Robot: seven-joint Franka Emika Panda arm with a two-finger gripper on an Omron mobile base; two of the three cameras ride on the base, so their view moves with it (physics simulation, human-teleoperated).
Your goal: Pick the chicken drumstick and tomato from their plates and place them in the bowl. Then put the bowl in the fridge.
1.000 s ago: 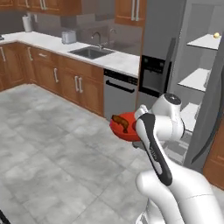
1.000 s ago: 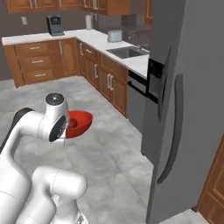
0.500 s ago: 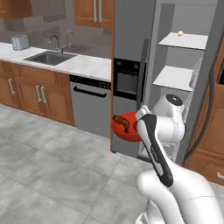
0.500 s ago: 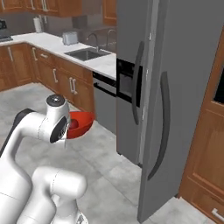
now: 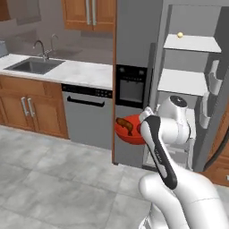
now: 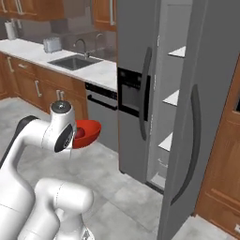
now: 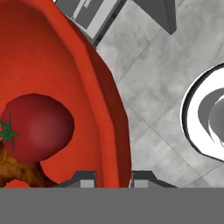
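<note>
1. Carrying the bowl (image 5: 130, 130) by its rim, the gripper (image 7: 113, 177) has its two fingertips pinched on the red wall, one inside and one outside, as the hand view shows.
2. Both foods already lie in the bowl: the tomato (image 7: 37, 127) sits against the inner wall with its green stem showing, and the chicken drumstick (image 5: 125, 125) lies just beside it, touching it in the hand view. So I judge the picking part finished.
3. What is left is the last leg: setting the bowl inside the fridge (image 6: 136, 89). The bowl hangs in the air in front of the fridge's closed door with the black dispenser panel (image 5: 131, 86), not yet inside.
4. The fridge's other door (image 6: 197, 122) stands swung open, and white shelves (image 5: 181, 82) are bare beside it, apart from a small yellowish ball (image 5: 180, 34) on the top shelf. The bowl looks to be around the height of the lower shelves, off to their left.
5. Left of the fridge runs a pale counter (image 5: 76, 71) with a sink (image 5: 32, 65) and tap, a steel dishwasher (image 5: 88, 115) below it, and brown wooden cabinets (image 5: 27, 105) above and under.
6. The floor (image 5: 58, 179) before the fridge is grey stone tile.
</note>
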